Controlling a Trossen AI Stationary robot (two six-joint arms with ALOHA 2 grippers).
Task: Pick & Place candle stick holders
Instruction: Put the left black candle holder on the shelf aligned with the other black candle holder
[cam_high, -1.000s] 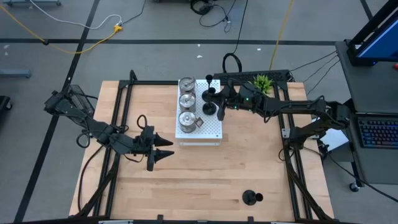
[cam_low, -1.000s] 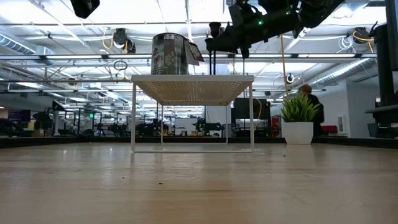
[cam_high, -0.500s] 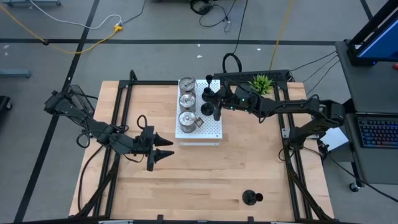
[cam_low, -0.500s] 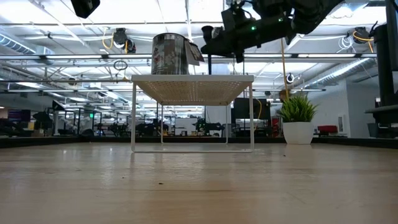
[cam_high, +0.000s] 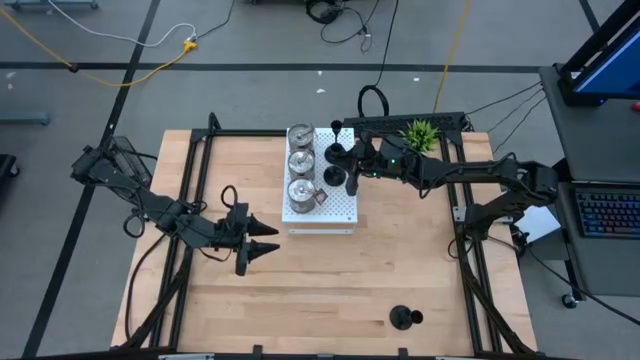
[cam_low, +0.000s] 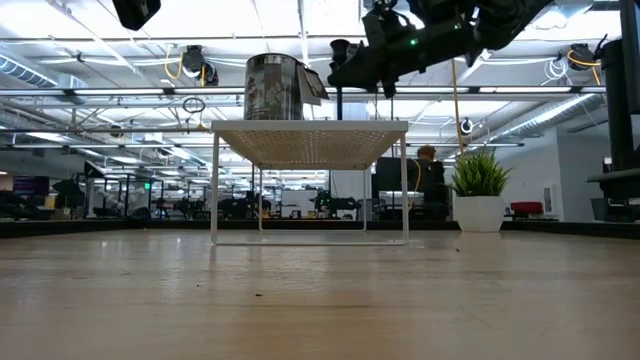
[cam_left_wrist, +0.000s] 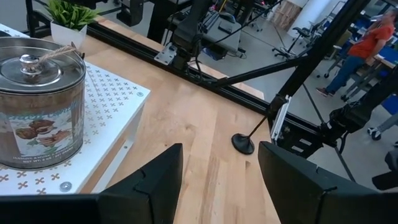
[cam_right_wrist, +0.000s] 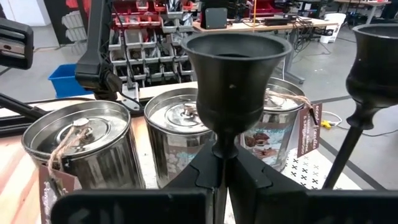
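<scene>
Three silver round holders stand in a row on the white perforated board. A black holder stands on the board next to them. My right gripper is over the board's right side, shut on a second black holder, which is upright. A third black holder stands on its round base near the table's front edge. My left gripper is open and empty, left of the board and high over the table. My right gripper pinches the black holder's thin stem between its two fingers, just below the cup. The fingers come level from the table's right side and lie across the stem. The holder stays upright over the board; I cannot tell whether its base touches the board.
A small green potted plant stands behind my right arm at the far right. Black frame rails run along the table's left and right sides. Bare wood lies in front of the board. A person is in the room beyond.
My right gripper has carried the black holder a little toward the table's left over the board, then slightly back, keeping it upright.
</scene>
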